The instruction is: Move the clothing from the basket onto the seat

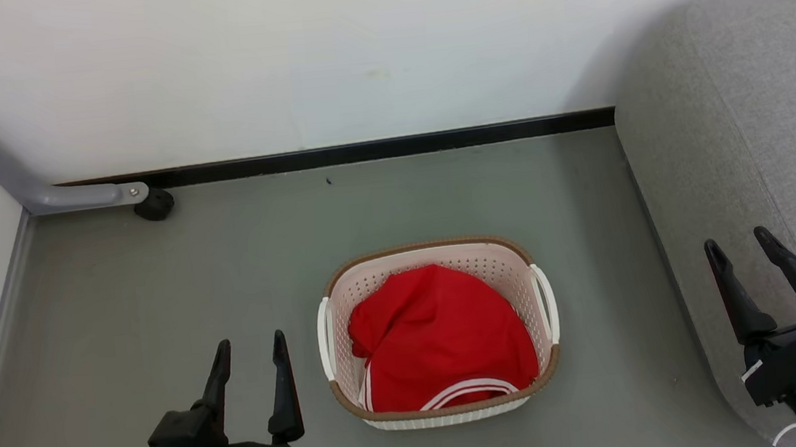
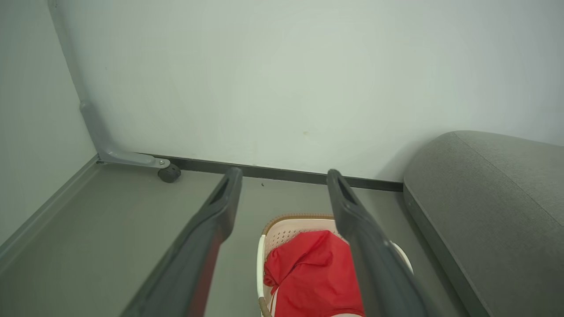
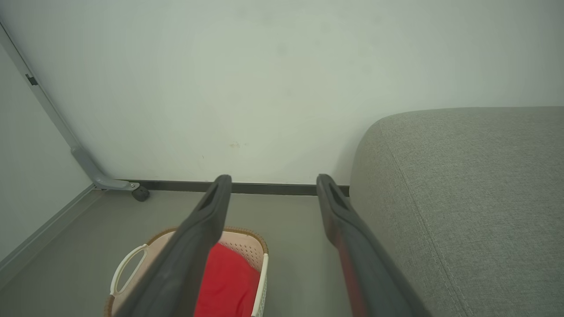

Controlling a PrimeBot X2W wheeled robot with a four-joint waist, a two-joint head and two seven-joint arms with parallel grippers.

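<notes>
Left end effector [image 1: 250,338] hung empty, fingers spread wide, just beside the basket [image 1: 429,247] on the floor [image 1: 120,294] — the red clothing [image 1: 445,336] lay bunched inside it, to that arm's right and slightly ahead. Right end effector [image 1: 735,238], equally wide and empty, stood farther off by the seat [image 1: 738,110] edge — so the left arm seemed nearer.

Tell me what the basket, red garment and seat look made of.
Basket: likely matte cream plastic, rows of punched holes; brown rim looks woven. Red garment: soft matte fabric, creased and folded. Seat: grey textile upholstery, visible weave and stitched seam.
</notes>
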